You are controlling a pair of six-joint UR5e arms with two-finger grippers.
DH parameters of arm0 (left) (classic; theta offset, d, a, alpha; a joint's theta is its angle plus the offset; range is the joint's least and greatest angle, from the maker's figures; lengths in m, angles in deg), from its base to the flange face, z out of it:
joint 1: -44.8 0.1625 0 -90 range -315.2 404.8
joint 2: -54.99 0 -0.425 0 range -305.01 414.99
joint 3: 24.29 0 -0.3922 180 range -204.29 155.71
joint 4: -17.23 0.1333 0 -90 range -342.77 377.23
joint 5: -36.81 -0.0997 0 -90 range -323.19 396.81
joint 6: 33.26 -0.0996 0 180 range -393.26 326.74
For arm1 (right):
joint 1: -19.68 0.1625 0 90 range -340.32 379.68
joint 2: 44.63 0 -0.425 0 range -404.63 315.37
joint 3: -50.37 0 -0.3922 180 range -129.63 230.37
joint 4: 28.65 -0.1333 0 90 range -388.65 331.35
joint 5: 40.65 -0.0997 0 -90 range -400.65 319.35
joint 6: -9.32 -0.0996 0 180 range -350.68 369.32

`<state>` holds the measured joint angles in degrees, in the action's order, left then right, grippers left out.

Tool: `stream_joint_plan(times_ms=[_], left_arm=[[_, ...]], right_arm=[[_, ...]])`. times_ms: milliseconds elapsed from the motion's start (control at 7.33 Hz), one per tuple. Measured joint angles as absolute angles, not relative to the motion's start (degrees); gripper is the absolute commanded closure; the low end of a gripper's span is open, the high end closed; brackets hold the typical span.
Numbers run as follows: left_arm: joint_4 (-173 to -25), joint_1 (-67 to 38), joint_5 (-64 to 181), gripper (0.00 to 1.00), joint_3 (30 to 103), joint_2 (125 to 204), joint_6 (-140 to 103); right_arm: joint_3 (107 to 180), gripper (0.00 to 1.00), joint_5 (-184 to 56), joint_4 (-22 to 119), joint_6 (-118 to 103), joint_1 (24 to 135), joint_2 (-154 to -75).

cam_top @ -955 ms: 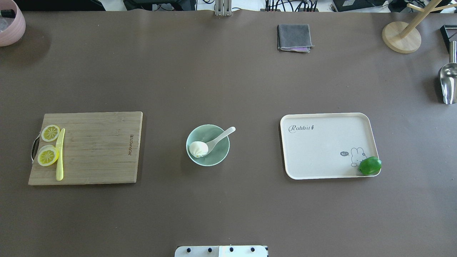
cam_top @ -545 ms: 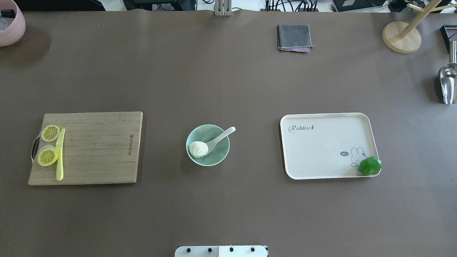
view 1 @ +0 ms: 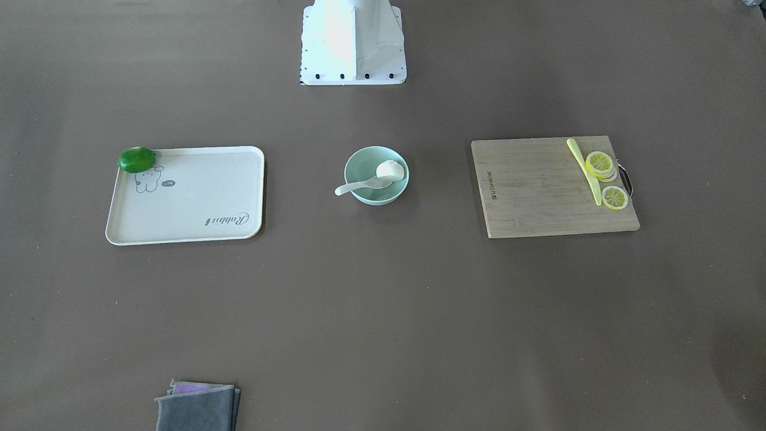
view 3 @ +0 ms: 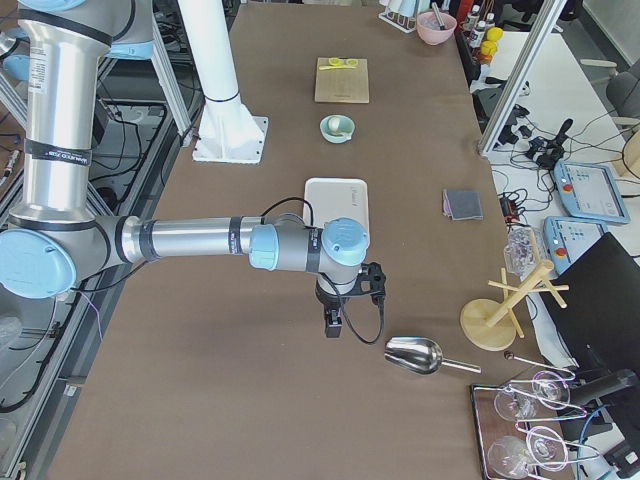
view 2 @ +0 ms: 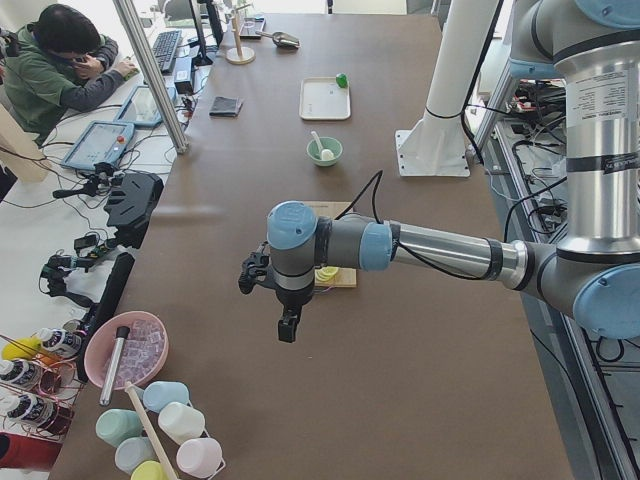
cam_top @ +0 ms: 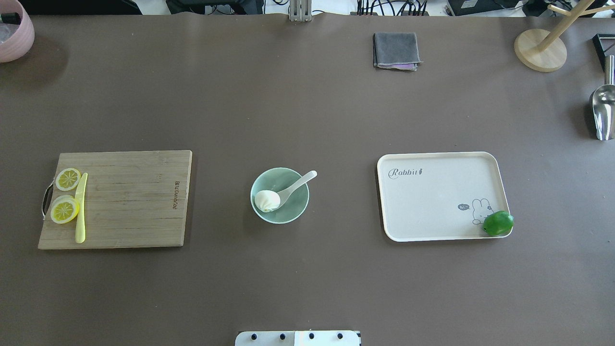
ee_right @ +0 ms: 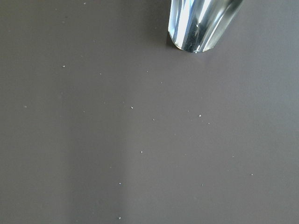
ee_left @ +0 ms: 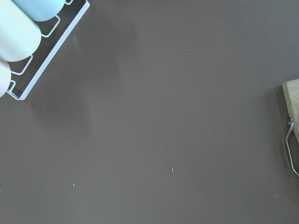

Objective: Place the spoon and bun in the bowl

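Observation:
The pale mint-green bowl (cam_top: 290, 218) stands mid-table between the cutting board and the tray. The white bun (cam_top: 267, 200) lies inside it. The white spoon (cam_top: 299, 183) rests with its scoop in the bowl and its handle over the rim. The front-facing view shows the same bowl (view 1: 359, 154), bun (view 1: 390, 170) and spoon (view 1: 353, 187). My left gripper (view 2: 288, 325) hangs over bare table to the left of the board. My right gripper (view 3: 335, 325) hangs far to the right, near the metal scoop. I cannot tell whether either is open or shut.
A wooden cutting board (cam_top: 129, 202) with lemon slices (cam_top: 64, 209) and a yellow-green knife (cam_top: 80, 209) lies left. A cream tray (cam_top: 432, 197) with a green lime (cam_top: 498, 223) lies right. A grey cloth (cam_top: 396, 50), a wooden stand (cam_top: 539, 50) and a metal scoop (cam_top: 603, 113) are further off.

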<state>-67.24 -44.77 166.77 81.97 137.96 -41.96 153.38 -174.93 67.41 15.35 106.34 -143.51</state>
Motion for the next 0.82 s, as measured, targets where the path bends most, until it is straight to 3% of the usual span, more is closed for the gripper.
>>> stream_joint_plan(times_ms=[818], left_arm=[[-67.2, -44.8, 167.0, 0.01, 82.0, 138.0, -42.0]], right_arm=[[153.1, 0.0, -176.3, 67.4, 15.4, 106.4, -143.8]])
